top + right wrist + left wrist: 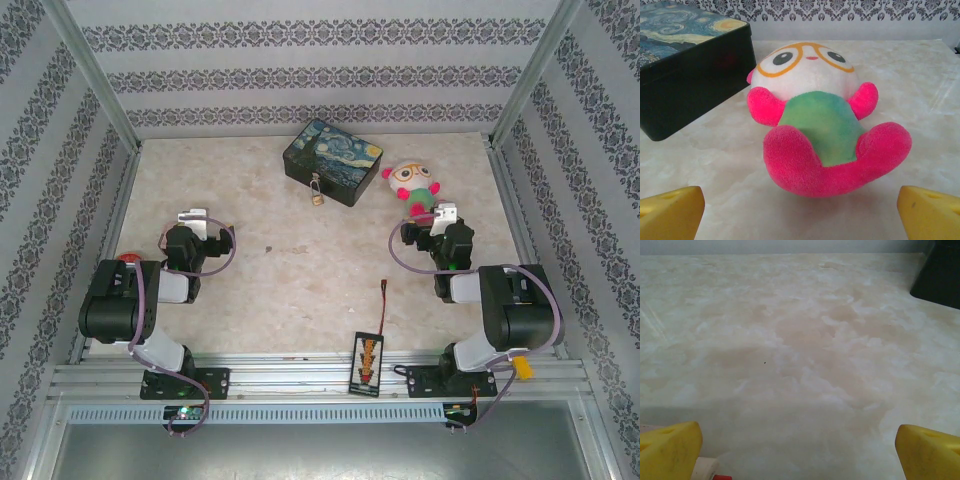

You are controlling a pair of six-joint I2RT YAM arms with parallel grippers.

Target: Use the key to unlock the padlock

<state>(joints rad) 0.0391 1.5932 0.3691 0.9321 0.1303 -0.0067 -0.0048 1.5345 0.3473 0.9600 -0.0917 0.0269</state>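
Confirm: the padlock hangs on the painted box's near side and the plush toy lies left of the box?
No: the plush toy lies right of the painted box, per the top view. The padlock does hang on its near side.

Plush toy (pixel 820 125) — beside painted box (pixel 690 65)

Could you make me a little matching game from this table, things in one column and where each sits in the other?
Things: 1 padlock; 2 plush toy; 3 painted box; 4 black strip.
Places: A far middle of the table; B middle of the near edge; C just right of the painted box; D against the painted box's near side.
Pairs: 1-D; 2-C; 3-A; 4-B.
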